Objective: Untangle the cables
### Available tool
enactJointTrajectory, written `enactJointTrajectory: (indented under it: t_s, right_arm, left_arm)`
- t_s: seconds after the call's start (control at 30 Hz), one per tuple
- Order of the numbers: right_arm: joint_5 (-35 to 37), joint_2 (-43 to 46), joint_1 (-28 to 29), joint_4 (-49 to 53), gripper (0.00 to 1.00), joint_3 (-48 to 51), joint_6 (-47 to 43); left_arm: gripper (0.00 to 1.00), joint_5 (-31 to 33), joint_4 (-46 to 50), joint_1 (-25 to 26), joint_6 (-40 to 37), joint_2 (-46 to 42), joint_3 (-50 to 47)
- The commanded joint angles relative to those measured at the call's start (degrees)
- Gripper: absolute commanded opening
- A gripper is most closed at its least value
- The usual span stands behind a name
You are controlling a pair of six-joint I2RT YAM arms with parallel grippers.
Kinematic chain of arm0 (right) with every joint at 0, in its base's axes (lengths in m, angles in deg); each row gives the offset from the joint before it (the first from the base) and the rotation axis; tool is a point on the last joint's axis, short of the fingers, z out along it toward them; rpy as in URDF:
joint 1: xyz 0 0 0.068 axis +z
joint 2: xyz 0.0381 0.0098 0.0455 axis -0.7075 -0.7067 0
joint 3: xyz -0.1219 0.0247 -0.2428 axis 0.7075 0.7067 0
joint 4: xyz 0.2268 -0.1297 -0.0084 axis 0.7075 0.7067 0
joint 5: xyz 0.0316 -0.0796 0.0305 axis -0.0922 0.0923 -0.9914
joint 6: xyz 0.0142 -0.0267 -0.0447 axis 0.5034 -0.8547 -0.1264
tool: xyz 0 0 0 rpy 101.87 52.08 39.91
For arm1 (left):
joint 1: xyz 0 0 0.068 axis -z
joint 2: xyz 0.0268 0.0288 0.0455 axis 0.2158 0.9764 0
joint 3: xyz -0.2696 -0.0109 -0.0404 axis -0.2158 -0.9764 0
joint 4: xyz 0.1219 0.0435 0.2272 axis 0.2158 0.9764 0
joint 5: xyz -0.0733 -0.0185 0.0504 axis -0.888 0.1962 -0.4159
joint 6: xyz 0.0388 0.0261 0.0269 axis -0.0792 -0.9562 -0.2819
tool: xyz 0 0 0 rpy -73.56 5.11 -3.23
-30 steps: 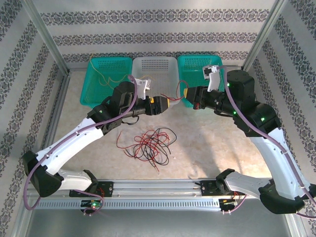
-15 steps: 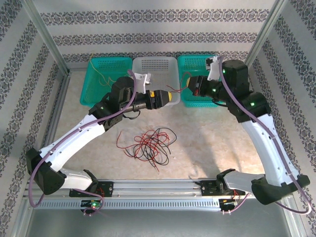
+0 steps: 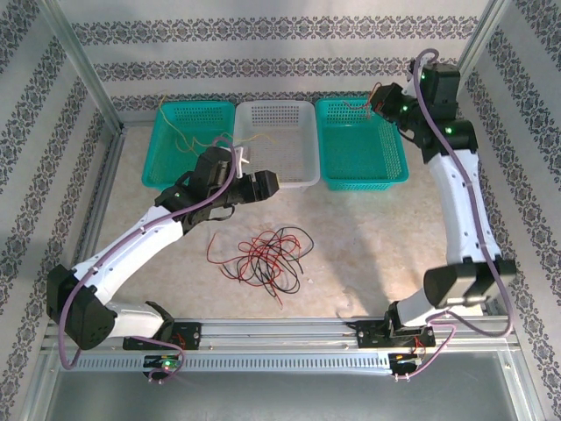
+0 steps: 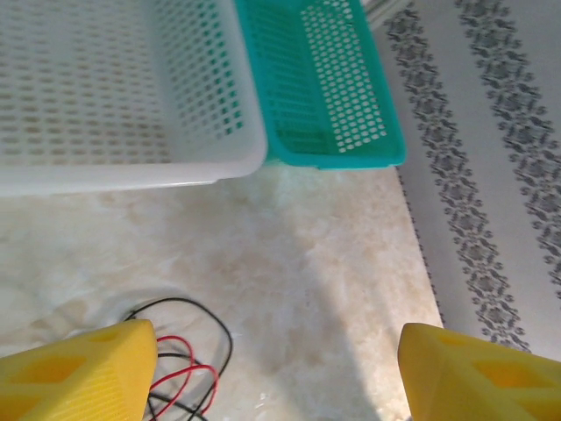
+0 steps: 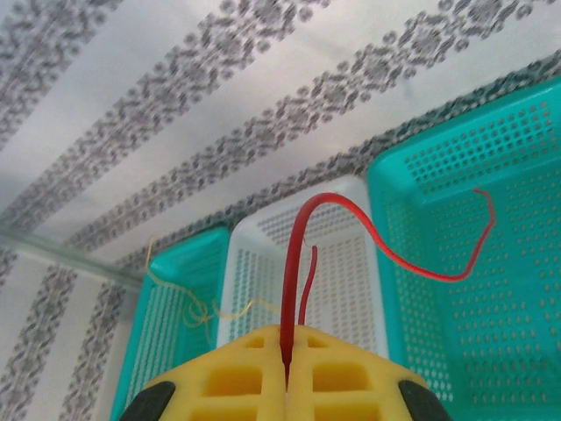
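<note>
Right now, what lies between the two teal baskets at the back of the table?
The white basket stands between the left teal basket and the right teal basket, close beside both, as the top view shows.

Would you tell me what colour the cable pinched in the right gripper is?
The cable is red, clearest in the right wrist view.

Table (image 3: 377, 250): pale marbled top.
Far edge: teal basket (image 3: 154, 171) on the left, white basket (image 3: 296, 181) in the middle, second teal basket (image 3: 364, 183) on the right, side by side.
Middle: loose tangle of red and black cables (image 3: 267, 254), well apart from the baskets.
</note>
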Motion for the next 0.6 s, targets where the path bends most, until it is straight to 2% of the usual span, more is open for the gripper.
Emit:
enactJointTrajectory:
  t_s: [0.0, 0.13, 0.23, 0.4, 0.57]
  right_arm:
    - [0.84, -6.84, -1.77, -1.09, 0.08, -4.17, 1.53]
    - [-0.62, -14.04, -2.77, 0.62, 0.32, -6.94, 2.23]
    - [-2.49, -14.18, -2.6, -0.07, 0.33, -4.46, 2.77]
    - [-2.65, -9.28, -1.31, -1.32, 0.34, 2.61, 2.18]
    - [-5.45, -1.57, 3.93, -1.33, 0.37, 12.5, 0.65]
  left_arm:
    - [0.73, 1.39, 1.98, -2.06, 1.16, -2.31, -0.74]
    - [0.73, 2.2, 2.5, -3.31, 0.98, -2.89, -1.04]
    - [0.73, 2.36, 3.23, -3.61, 0.98, -2.58, -0.6]
    - [0.73, 2.4, 6.06, -3.62, 0.11, -2.19, 0.74]
    - [0.74, 3.93, 10.6, -3.7, -0.28, -3.6, 1.26]
